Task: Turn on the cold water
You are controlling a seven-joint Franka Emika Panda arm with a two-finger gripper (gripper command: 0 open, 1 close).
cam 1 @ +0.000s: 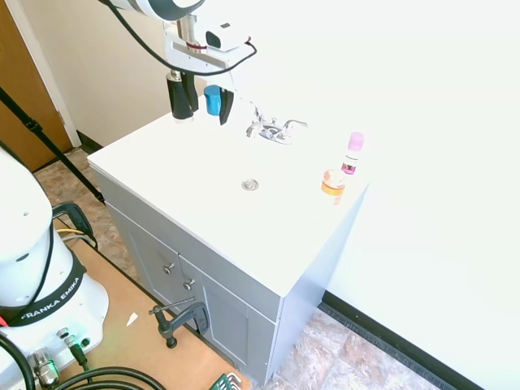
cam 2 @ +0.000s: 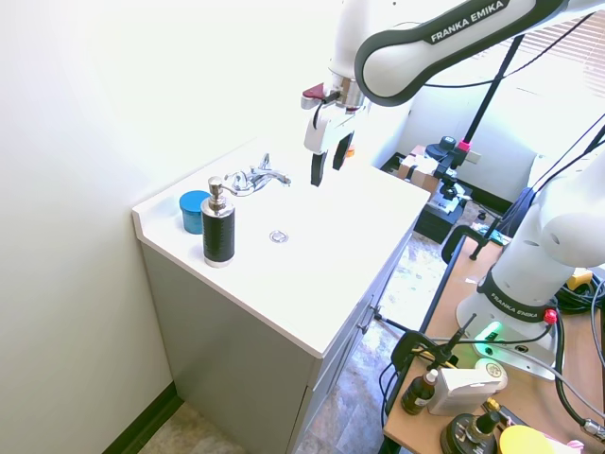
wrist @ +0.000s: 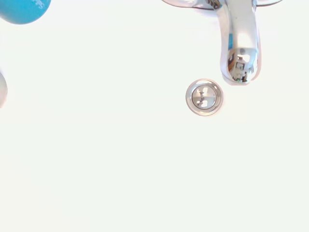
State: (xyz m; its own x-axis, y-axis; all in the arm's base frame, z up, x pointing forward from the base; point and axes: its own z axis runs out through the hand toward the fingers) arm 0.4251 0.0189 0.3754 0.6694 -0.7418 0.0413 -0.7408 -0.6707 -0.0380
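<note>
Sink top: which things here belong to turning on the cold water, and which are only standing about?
Belong: faucet with two lever handles; gripper, open, above the sink.

Only standing about: black soap pump, blue container, pink-capped bottle, small orange jar, drain.

We see all 3 views heavily overexposed: the sink top [cam 1: 203,203] and walls wash out to near-white with almost no shadows. Daylight floods from the window blinds [cam 2: 558,47] at upper right. The faucet [wrist: 240,43] spout shows sharp reflections.
</note>
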